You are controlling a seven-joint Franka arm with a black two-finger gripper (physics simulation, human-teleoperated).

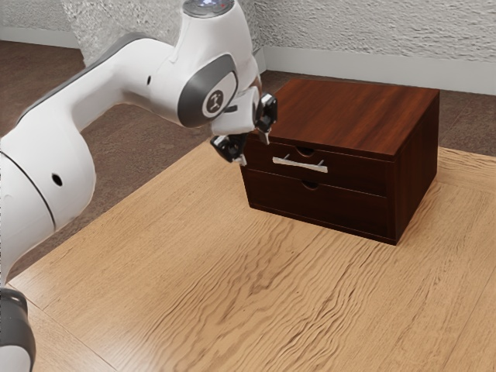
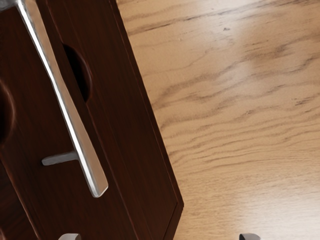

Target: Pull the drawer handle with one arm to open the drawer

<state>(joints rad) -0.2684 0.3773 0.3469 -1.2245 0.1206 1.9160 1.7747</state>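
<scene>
Steel handle (image 1: pixel 300 164) is cut off in the wrist view; gripper (image 1: pixel 252 146) at its nine o'clock, fingers (image 2: pixel 70 236) wide, holding nothing.

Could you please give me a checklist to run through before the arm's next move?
1. Pincer open: ok.
2. Handle between its fingers: not ok; the pincer hangs beside the handle's end, by the cabinet's front corner.
3. Upper drawer shut, flush with the cabinet: ok.
4. Handle in the wrist view: ok.
5. Fingers squared to the handle: cannot tell.
</scene>
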